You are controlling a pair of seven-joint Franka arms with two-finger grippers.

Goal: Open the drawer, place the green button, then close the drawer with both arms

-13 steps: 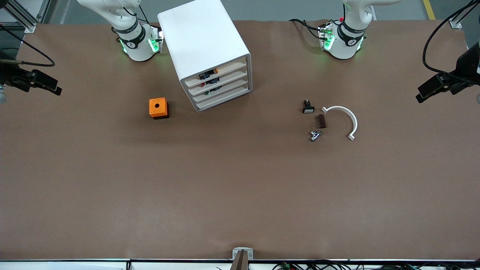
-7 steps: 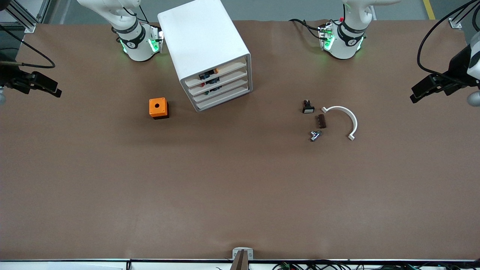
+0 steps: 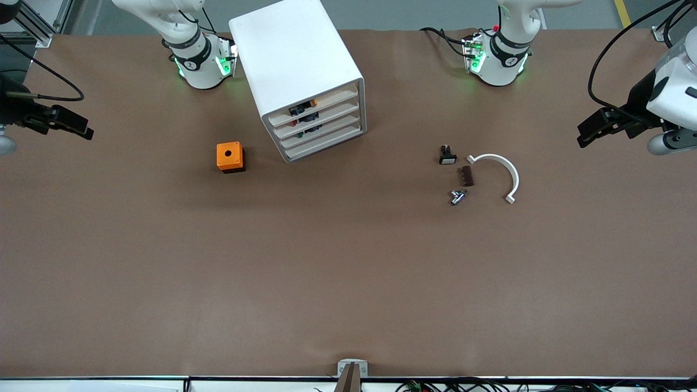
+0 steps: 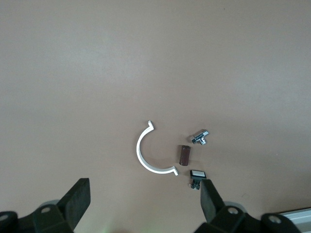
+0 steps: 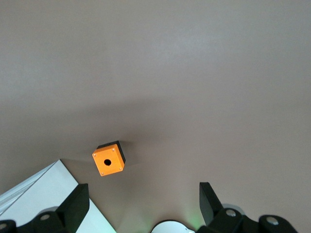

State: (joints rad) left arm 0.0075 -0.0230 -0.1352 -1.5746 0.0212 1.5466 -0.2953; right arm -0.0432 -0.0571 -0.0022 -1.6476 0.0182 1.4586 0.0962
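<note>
The white cabinet [image 3: 297, 60] stands between the arms' bases, all four drawers shut. The drawer [image 3: 332, 130] is third from its top. A small dark green and black part, seemingly the button [image 3: 301, 133], peeks out at that drawer's front, mostly hidden. My left gripper [image 3: 584, 135] hangs open over the left arm's end of the table; in the left wrist view the left gripper [image 4: 144, 201] holds nothing. My right gripper [image 3: 84, 129] hangs open over the right arm's end, and the right gripper [image 5: 142, 204] is also bare in its own wrist view.
An orange cube [image 3: 230, 157] with a round hole sits beside the cabinet toward the right arm's end. Toward the left arm's end lie a black part with a white face [image 3: 447, 155], a brown block [image 3: 467, 176], a metal fitting [image 3: 457, 196] and a white arc [image 3: 498, 173].
The left arm has swung in from the table's end toward the small parts. The right gripper has shifted only slightly. Both stay open.
</note>
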